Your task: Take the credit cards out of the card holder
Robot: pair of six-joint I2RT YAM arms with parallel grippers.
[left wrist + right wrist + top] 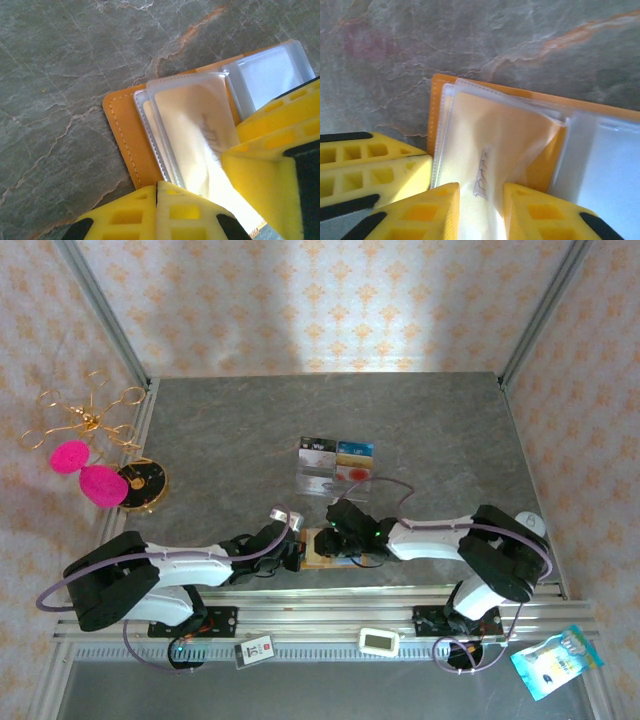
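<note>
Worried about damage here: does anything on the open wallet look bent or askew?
Yes. One clear sleeve of the orange card holder bulges up off the others and creases along one side, between the jaws of the right gripper. No tear shows.

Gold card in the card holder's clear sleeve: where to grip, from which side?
Pinch the gold card by its near end, between the fingers of the right gripper, coming from there. The sleeve is seamed shut at its far end, so the card likely slides out here.

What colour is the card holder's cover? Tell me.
Card holder: orange, pale stitching; left wrist view best.
</note>
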